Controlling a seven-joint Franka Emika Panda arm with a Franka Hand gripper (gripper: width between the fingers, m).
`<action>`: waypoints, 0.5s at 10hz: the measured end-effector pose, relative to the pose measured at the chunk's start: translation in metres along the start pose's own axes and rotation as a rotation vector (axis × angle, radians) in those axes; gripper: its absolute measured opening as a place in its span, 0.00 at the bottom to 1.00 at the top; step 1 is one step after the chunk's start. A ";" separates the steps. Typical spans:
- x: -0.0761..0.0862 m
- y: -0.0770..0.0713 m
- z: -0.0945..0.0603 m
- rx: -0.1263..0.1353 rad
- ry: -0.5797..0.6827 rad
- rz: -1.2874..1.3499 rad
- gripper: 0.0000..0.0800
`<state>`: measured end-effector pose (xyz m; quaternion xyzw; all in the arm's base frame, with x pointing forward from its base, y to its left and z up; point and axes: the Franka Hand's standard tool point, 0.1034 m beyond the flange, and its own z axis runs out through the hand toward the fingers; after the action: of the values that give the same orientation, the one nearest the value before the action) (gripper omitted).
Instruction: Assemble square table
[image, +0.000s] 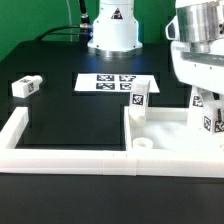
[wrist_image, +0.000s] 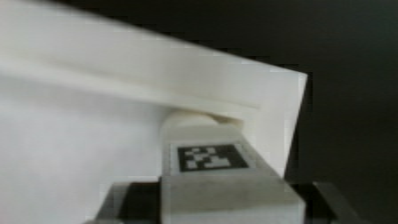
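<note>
The white tabletop (image: 172, 128) lies at the exterior view's right, against the border wall's corner. One white leg (image: 140, 98) stands upright on its far-left corner and another leg (image: 213, 123) on its right side. My gripper (image: 200, 92) reaches down from above and is shut on a third leg (image: 199, 101) that stands on the tabletop's far right. In the wrist view this tagged leg (wrist_image: 212, 160) sits between my gripper's (wrist_image: 222, 198) fingers (wrist_image: 128, 203), its end against the tabletop (wrist_image: 107, 115) near a corner. A fourth leg (image: 25, 86) lies loose at the left.
The marker board (image: 113, 84) lies flat mid-table. The low white border wall (image: 60, 157) runs along the front and up the left side. The arm's base (image: 112, 28) stands at the back. A round hole (image: 143, 143) shows in the tabletop's near corner.
</note>
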<state>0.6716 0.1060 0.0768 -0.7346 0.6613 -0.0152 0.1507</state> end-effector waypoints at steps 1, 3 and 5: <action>-0.001 0.001 0.000 -0.005 -0.003 -0.047 0.38; -0.008 0.006 -0.002 -0.069 -0.022 -0.281 0.57; -0.004 0.003 -0.004 -0.076 -0.044 -0.672 0.72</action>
<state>0.6672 0.1086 0.0803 -0.9168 0.3790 -0.0233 0.1241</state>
